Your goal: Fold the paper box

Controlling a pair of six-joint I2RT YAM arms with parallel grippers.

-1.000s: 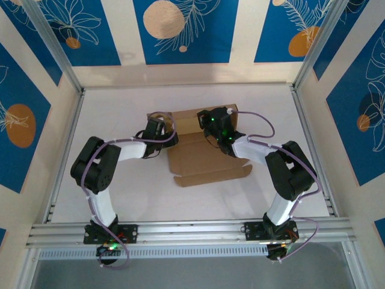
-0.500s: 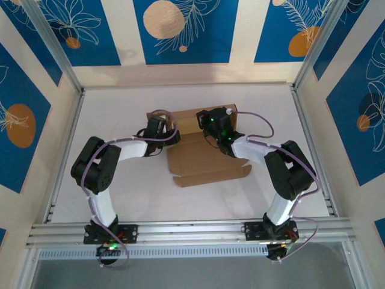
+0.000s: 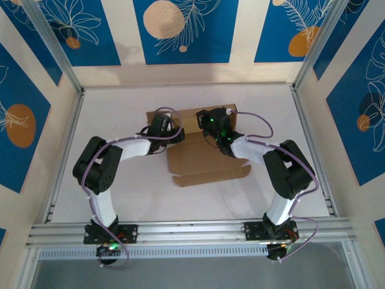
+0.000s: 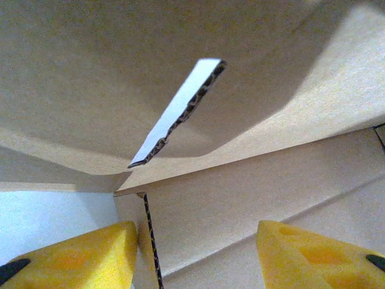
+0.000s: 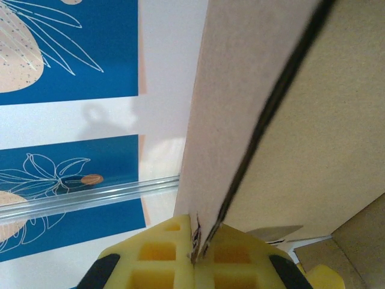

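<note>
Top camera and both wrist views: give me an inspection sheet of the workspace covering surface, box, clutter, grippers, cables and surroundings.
surface: white table, with the box lying mid-table.
job's things: paper box, partly folded; far part lifted, near part flat.
clutter: nothing seen.
grippers: left gripper, fingers apart, astride a cardboard edge; right gripper, fingers shut on the edge of a lifted panel.
cables: purple cables loop near each wrist.
surroundings: blue and cream patterned walls; metal rail at the near edge.
</note>
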